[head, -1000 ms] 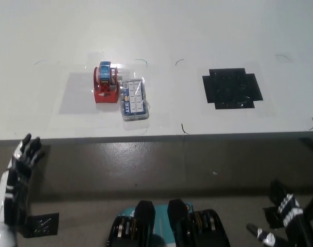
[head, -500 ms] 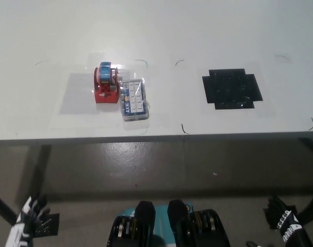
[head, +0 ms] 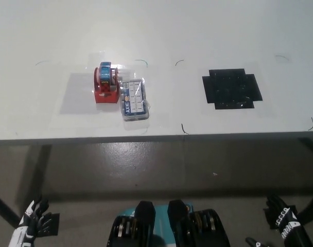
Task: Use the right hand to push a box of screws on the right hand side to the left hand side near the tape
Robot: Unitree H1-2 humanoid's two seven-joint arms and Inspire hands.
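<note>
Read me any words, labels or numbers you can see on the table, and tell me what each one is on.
Box of screws: a blue strip with white letters runs down its left edge, too blurred to read.
Tape dispenser: no readable text.
Black mat: no text.
Table: only small curved pen marks, no words.

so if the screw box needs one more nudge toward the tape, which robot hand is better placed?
Marginally the left robot hand: it is on the side of the screw box, which already sits beside the tape dispenser. The right robot hand is farther across. Both hang below the table edge.
</note>
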